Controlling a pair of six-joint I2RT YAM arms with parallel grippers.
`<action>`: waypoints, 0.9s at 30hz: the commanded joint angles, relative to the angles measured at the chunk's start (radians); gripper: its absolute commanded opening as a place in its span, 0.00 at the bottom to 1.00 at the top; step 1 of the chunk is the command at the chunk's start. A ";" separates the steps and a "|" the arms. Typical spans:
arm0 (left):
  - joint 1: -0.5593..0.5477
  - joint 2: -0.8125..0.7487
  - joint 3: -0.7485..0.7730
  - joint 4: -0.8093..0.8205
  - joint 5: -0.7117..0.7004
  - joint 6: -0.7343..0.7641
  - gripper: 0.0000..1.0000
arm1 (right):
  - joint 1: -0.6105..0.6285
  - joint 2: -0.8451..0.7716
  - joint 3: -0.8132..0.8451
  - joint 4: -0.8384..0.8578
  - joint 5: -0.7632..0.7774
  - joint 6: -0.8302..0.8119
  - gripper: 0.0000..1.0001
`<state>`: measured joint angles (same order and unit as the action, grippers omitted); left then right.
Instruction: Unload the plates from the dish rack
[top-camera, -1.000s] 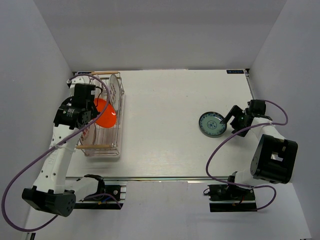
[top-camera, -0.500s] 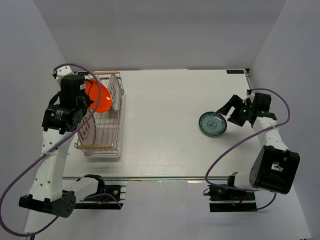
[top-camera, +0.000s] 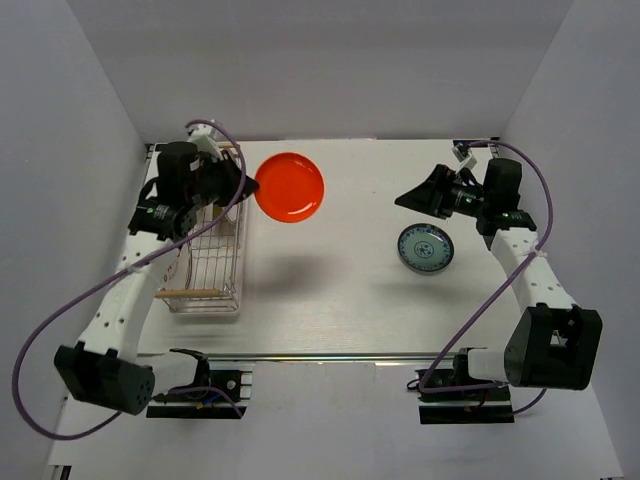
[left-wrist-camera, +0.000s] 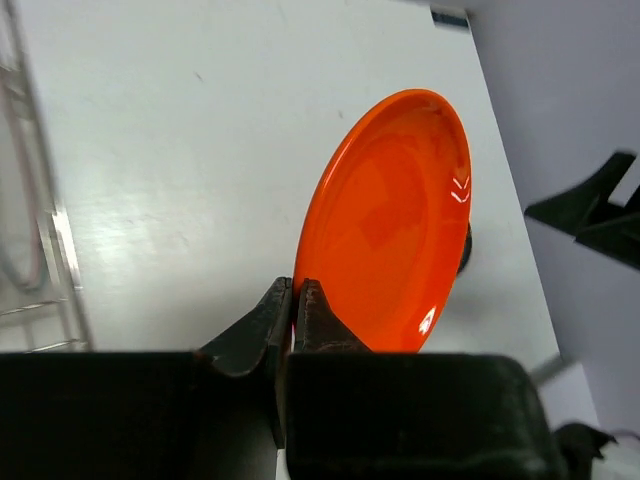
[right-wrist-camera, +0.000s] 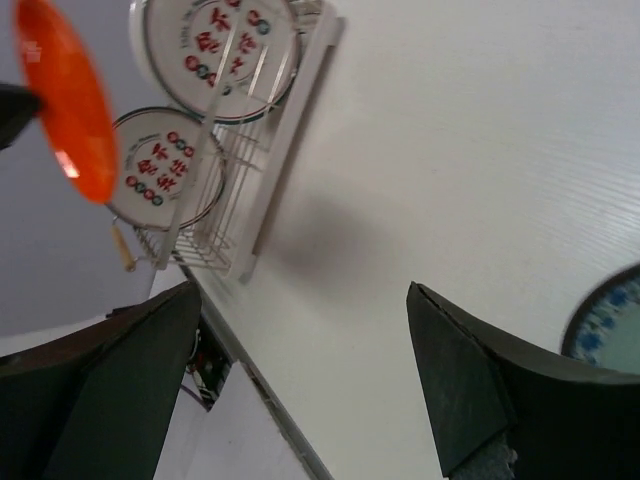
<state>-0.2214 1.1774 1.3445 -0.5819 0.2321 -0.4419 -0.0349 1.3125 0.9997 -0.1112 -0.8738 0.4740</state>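
Overhead view spans the table (top-camera: 340, 290); both wrist views share the orange plate (left-wrist-camera: 390, 220).

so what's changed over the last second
The left tool, shut on the orange plate, lifted it out of the dish rack and swung it right, over the table. The right tool, open, pulled away from the blue plate. Blue plate, rack and two white plates stayed put.

- The right pincer (right-wrist-camera: 303, 300) fills the foreground, its two dark fingers (right-wrist-camera: 120, 400) standing wide apart with nothing between them.
- An orange-red plate (right-wrist-camera: 62, 100) shows nearly edge-on at upper left.
- The dish rack (right-wrist-camera: 285, 150) holds two upright white plates (right-wrist-camera: 160, 170) with red-green marks.
- A blue patterned plate (right-wrist-camera: 610, 325) lies on the white surface (right-wrist-camera: 450, 150), cut off by the right edge.
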 joint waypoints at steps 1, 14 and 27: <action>-0.019 0.042 -0.056 0.145 0.239 -0.047 0.00 | 0.033 -0.021 0.059 0.142 -0.074 0.054 0.89; -0.159 0.159 -0.174 0.284 0.297 -0.109 0.00 | 0.288 0.209 0.217 0.018 0.073 0.000 0.79; -0.242 0.186 -0.157 0.238 0.159 -0.096 0.00 | 0.325 0.211 0.163 0.004 0.072 0.034 0.00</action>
<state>-0.4435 1.3773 1.1694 -0.3580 0.4053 -0.5472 0.2993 1.5459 1.1728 -0.1169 -0.8116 0.4835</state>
